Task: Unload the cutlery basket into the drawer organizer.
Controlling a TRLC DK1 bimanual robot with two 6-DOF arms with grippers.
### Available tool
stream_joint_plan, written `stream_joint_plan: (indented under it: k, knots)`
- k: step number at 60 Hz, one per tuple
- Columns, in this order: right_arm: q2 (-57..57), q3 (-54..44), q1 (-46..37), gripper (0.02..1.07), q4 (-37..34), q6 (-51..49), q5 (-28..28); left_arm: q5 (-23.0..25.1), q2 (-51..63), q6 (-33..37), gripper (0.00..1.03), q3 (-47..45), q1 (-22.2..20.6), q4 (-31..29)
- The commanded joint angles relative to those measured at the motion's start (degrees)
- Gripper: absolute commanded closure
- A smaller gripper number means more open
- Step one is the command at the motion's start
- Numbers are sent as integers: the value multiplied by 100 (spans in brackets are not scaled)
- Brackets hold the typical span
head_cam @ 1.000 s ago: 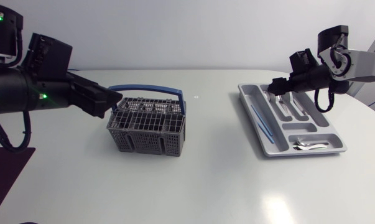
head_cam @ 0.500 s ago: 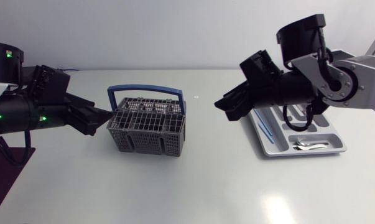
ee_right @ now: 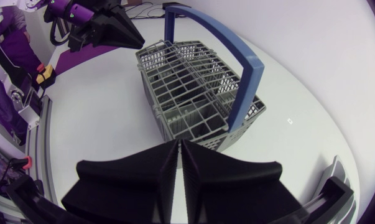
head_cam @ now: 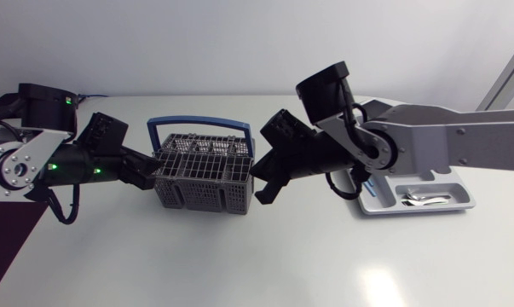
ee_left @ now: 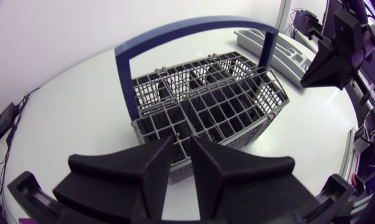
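Silver-grey right arm (head_cam: 444,141), black joints (head_cam: 378,152), probably looped cable (head_cam: 356,191)

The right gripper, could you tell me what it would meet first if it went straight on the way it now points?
Most likely the cutlery basket: its end wall, by the foot of the blue handle, lies just ahead of the right gripper, fingers shut, though depth is unclear.

Both arms stretch inward, tips facing; left gripper (ee_left: 180,149) fingers seem slightly parted, right gripper (ee_right: 178,149) fingers are pressed together

Head overhead; both wrists near, facing basket (head_cam: 204,175)
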Motion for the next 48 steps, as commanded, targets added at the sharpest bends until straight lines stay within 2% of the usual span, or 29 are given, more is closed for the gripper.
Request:
stream_joint_plan:
  k: [1,23,48]
  knots:
    - [193,245,31,101,172,21,29,50,339,149,92,19,-24,85]
    - [931,420,48,101,436,-23,29,41,1077,184,92,150,-200,313]
    - [914,183,-567,102,313,-234,108,-3,813,61,92,71,-965,129]
